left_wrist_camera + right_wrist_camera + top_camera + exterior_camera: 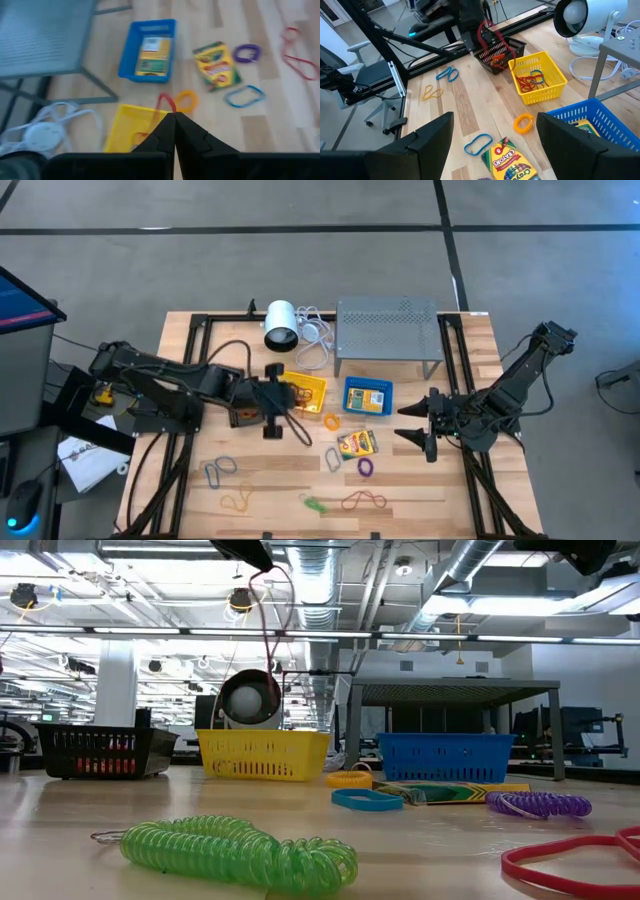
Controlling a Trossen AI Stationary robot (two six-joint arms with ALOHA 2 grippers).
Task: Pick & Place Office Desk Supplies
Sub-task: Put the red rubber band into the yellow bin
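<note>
Your left gripper [272, 397] is clamped on a red rubber band [490, 36] that dangles from the closed fingertips. It hangs at the yellow tray [305, 392], on the black tray [501, 54] side, probably because yellow already holds bands and this one belongs there. Your right gripper [425, 422] waits with its jaws wide and empty, well apart from the band. The loose crayon box [357, 443] lies near it, with more crayons in the blue tray [368, 396].

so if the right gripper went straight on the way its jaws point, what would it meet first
Probably the crayon box lying flat just ahead of the open right gripper, with the blue band beside it; depth is unclear.
</note>
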